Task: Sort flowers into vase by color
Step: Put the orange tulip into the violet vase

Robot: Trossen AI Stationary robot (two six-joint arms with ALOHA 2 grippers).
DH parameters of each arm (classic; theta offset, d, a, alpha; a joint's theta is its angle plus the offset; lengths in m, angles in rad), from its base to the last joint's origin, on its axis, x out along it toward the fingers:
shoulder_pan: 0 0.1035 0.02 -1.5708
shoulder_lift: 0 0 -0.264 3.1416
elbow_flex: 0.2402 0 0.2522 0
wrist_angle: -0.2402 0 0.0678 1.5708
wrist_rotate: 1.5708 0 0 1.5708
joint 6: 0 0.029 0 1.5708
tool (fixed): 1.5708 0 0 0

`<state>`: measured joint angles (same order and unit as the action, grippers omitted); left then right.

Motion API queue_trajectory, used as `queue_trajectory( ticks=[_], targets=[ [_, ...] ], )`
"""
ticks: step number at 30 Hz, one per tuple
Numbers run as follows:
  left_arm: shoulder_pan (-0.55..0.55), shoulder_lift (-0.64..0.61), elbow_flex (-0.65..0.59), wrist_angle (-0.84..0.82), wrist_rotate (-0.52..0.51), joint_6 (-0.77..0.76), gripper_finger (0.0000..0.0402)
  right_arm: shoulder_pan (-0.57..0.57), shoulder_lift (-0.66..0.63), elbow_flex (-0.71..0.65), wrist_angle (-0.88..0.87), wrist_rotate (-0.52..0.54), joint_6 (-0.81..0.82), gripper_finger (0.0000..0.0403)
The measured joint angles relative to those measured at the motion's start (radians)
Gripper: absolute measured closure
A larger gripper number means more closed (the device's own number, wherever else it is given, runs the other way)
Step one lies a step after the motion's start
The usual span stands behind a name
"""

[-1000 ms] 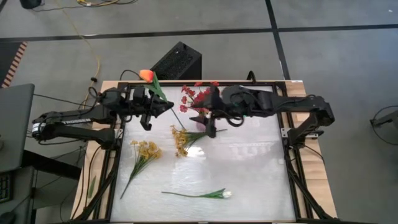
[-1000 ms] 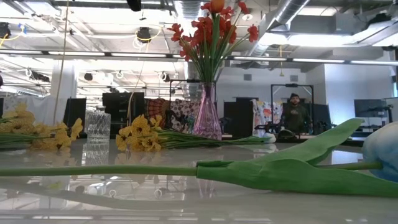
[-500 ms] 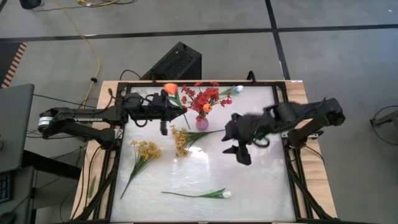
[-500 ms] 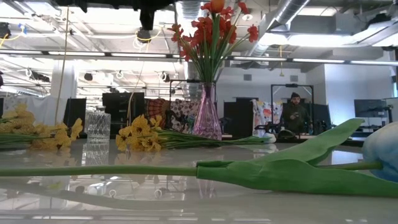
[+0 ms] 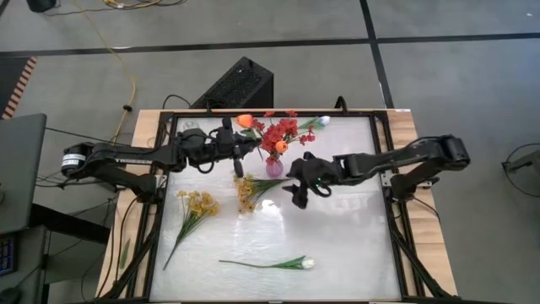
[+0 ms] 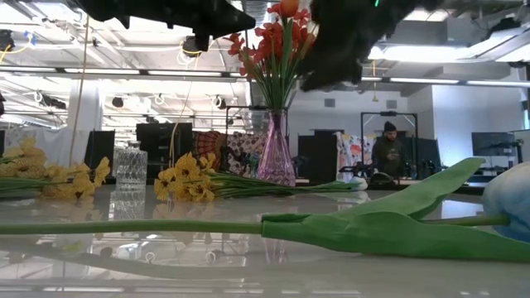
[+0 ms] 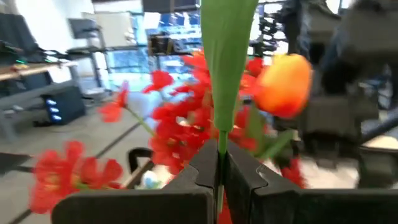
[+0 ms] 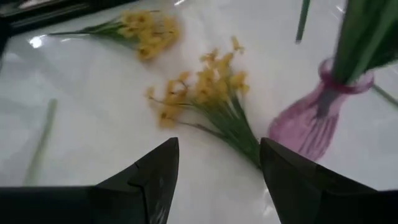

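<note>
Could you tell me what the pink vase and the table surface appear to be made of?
The pink vase looks like tinted glass or clear plastic: the stems show through its wall. The table surface seems a glossy white sheet, perhaps acrylic or laminate; in the low view it mirrors the yellow flowers and ceiling lights.

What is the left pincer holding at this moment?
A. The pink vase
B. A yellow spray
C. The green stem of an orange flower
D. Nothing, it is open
C: in the left wrist view the left pincer is shut on a green stem, and the high view shows the orange flower at its tip beside the pink vase.
</note>
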<state>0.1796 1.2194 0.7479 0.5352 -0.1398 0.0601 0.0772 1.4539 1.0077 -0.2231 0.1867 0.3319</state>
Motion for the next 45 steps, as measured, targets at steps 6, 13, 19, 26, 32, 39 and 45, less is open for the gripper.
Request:
queue_trajectory(
  ticks=[6, 13, 19, 26, 32, 39, 45],
  targets=[
    [0.001, 0.010, 0.000, 0.034, -0.062, 0.018, 0.0401, -0.063, 0.061, -0.022, 0.029, 0.000, -0.061, 0.0154],
    [0.007, 0.030, 0.000, 0.085, -0.082, 0.007, 0.0401, -0.117, 0.120, -0.021, 0.104, 0.137, -0.121, 0.0154],
    [0.006, 0.094, 0.001, 0.171, -0.052, -0.020, 0.0401, -0.147, 0.123, -0.021, 0.190, 0.157, -0.165, 0.0154],
    [0.007, 0.094, 0.000, 0.196, -0.078, -0.008, 0.0401, -0.167, 0.123, -0.021, 0.214, 0.157, -0.180, 0.0154],
    [0.006, 0.089, 0.000, 0.229, -0.068, -0.020, 0.0401, -0.170, 0.123, -0.021, 0.232, 0.156, -0.183, 0.0154],
    [0.006, 0.089, 0.000, 0.214, -0.067, -0.070, 0.0401, -0.172, 0.123, -0.021, 0.276, 0.156, -0.182, 0.0154],
    [0.006, 0.089, 0.000, 0.205, -0.069, -0.072, 0.0401, -0.178, 0.141, -0.020, 0.297, 0.156, -0.170, 0.0154]
  ],
)
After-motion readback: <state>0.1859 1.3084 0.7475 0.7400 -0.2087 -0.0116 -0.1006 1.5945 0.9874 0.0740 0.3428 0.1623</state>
